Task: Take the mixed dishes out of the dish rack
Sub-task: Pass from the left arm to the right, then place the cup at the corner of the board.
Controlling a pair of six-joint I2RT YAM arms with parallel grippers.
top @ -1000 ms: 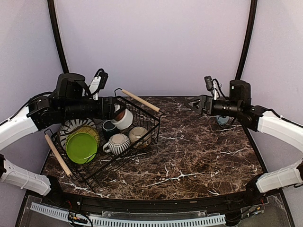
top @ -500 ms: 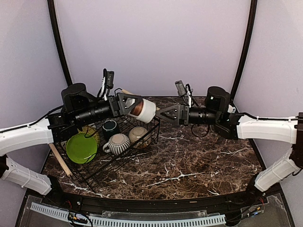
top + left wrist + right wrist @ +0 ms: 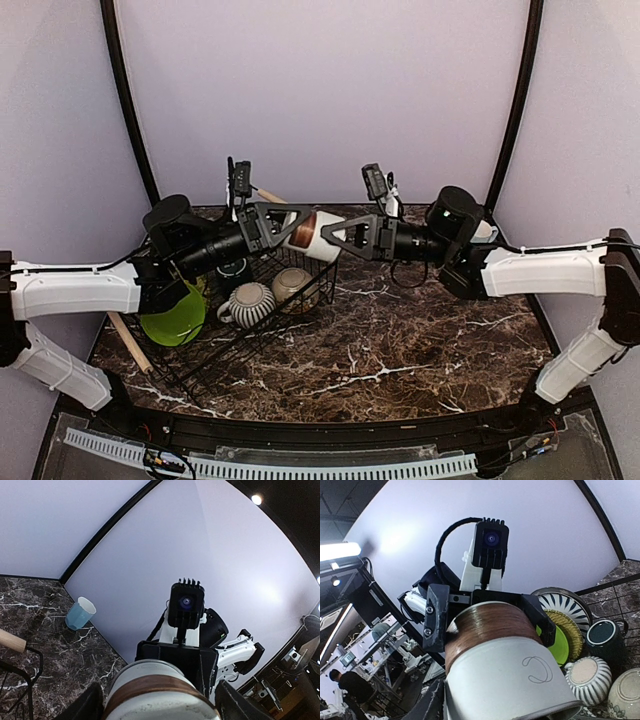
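Note:
A small white cup point(image 3: 313, 233) with a brown band hangs on its side above the right end of the dish rack point(image 3: 334, 262). My left gripper point(image 3: 285, 228) is shut on its brown end, my right gripper point(image 3: 335, 235) is closing on its white end. It shows low in the left wrist view, white cup point(image 3: 150, 690), and the right wrist view, white cup point(image 3: 505, 665). In the rack are a lime green plate point(image 3: 172, 315), a striped mug point(image 3: 250, 303), a cream bowl point(image 3: 293, 285) and a dark teal mug point(image 3: 232, 270). A striped plate point(image 3: 565, 602) and an olive-yellow plate point(image 3: 570, 630) stand behind the green one.
A light blue cup point(image 3: 80, 613) stands on the marble table at the far right, near the wall. The rack's near wooden handle point(image 3: 125, 330) sticks out at the left, and both arms reach over the rack's far side.
My left gripper lifted the white cup out of the rack and carried it right. The right arm swung left to meet it and is closing its jaws on the cup's white end.

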